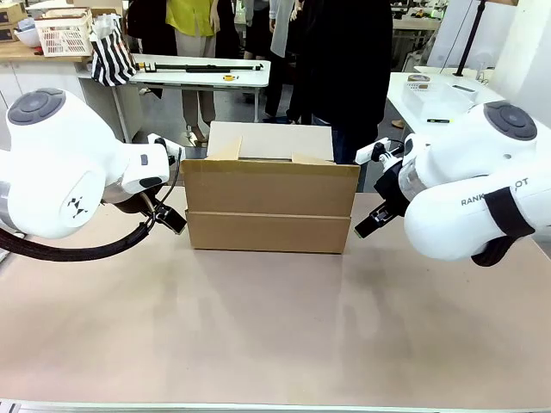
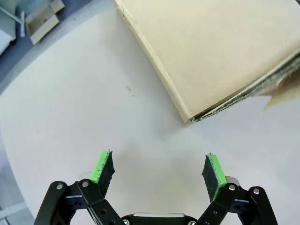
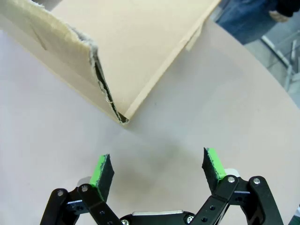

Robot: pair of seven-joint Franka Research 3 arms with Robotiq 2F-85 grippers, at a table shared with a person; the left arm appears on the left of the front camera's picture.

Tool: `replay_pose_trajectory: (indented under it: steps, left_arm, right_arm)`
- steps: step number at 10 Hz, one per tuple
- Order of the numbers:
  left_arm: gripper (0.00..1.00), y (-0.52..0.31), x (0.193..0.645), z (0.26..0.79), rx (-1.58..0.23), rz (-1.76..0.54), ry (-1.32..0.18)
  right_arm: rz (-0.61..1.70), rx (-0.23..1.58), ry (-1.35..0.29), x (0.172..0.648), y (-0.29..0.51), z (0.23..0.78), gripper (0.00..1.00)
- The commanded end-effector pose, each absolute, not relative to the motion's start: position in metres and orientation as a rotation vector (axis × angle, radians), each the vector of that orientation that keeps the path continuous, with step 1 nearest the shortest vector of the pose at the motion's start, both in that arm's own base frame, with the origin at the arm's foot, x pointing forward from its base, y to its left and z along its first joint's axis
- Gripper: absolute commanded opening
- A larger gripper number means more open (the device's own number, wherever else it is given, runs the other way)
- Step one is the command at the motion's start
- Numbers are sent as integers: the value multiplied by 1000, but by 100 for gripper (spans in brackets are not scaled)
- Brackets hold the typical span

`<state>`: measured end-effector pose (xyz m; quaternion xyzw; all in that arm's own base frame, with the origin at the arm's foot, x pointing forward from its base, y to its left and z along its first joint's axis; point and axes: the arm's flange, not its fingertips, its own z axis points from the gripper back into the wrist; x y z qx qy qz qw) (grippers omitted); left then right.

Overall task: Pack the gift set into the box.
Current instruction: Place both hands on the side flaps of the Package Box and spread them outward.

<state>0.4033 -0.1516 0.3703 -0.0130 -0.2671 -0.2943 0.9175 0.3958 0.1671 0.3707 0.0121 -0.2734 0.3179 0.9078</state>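
Observation:
The box [image 1: 269,205] is a plain brown cardboard carton standing in the middle of the table with its top flaps up. My left gripper [image 1: 169,218] hangs low beside the carton's left end, a little apart from it. In the left wrist view my left gripper [image 2: 159,171] is open, with nothing between its fingers, and the box [image 2: 211,51] lies ahead of it. My right gripper [image 1: 373,219] sits just off the carton's right end. In the right wrist view my right gripper [image 3: 158,171] is open and empty, short of the box [image 3: 126,51] corner. The gift set is out of view.
A person in dark clothes [image 1: 344,69] stands behind the carton at the far side. The pale tabletop [image 1: 275,327] stretches bare in front of the carton. Other tables [image 1: 198,67] stand farther back.

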Motion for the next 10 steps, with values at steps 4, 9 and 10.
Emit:
replay_pose_trajectory:
  steps: [4, 9, 10]
  left_arm:
    - [100, -164, 374, 414, -81, -787, -408]
    - [100, -175, 294, 535, -143, -977, -789]
    - [100, -185, 288, 518, -97, -1099, -541]
  right_arm:
    - [676, 31, -408, 368, 159, 427, 100]
    - [455, -27, -1045, 299, 166, 538, 100]
    - [565, 31, -756, 307, 154, 550, 100]
